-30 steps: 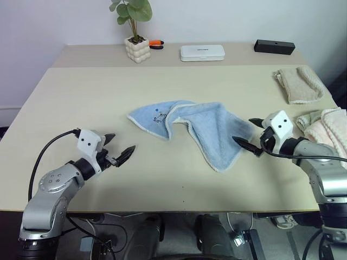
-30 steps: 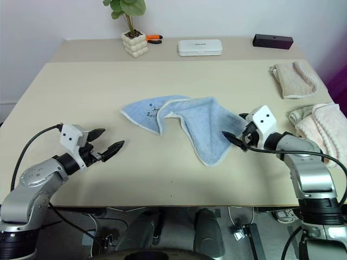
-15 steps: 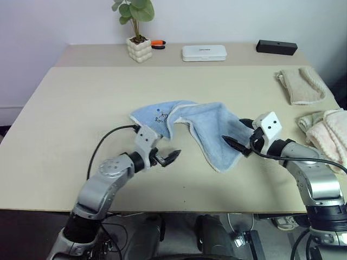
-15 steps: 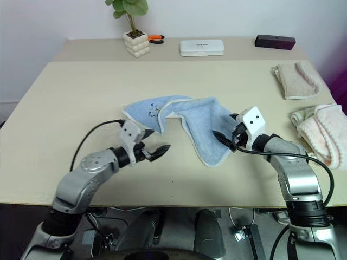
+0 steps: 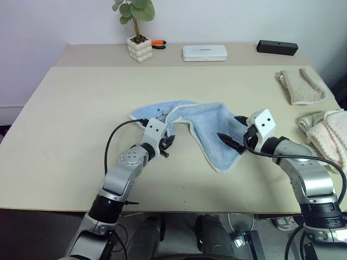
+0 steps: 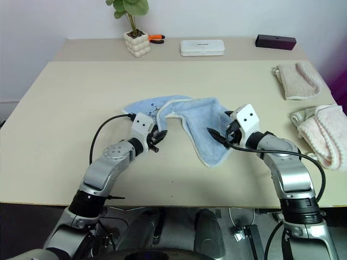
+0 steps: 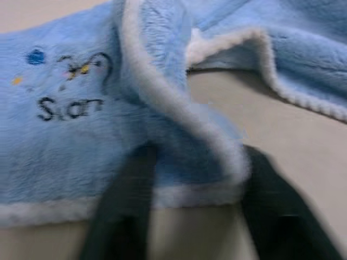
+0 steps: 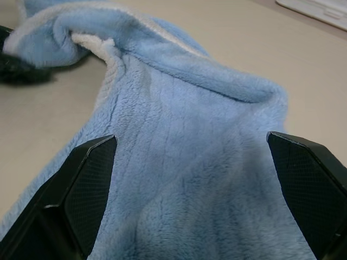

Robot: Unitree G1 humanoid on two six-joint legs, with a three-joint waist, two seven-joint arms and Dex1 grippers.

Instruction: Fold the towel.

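Towel (image 5: 209,130) of light blue terry lies rumpled near the middle of my bench (image 5: 81,108), its whitish stitched edging curling along the folds. One flap rises in a soft ridge across the middle, and the near corner trails toward me in a point. A corner on my left lies flat and shows a small dark blue dot with dark embroidered lettering beside it. My left pincer (image 5: 167,144) sits at that corner's front edge, its two black fingers (image 7: 122,216) nearly closed, pinching a bunched fold of the towel between them. My right pincer (image 5: 230,138) hovers over the towel's right side with its jaws spread wide, holding nothing.
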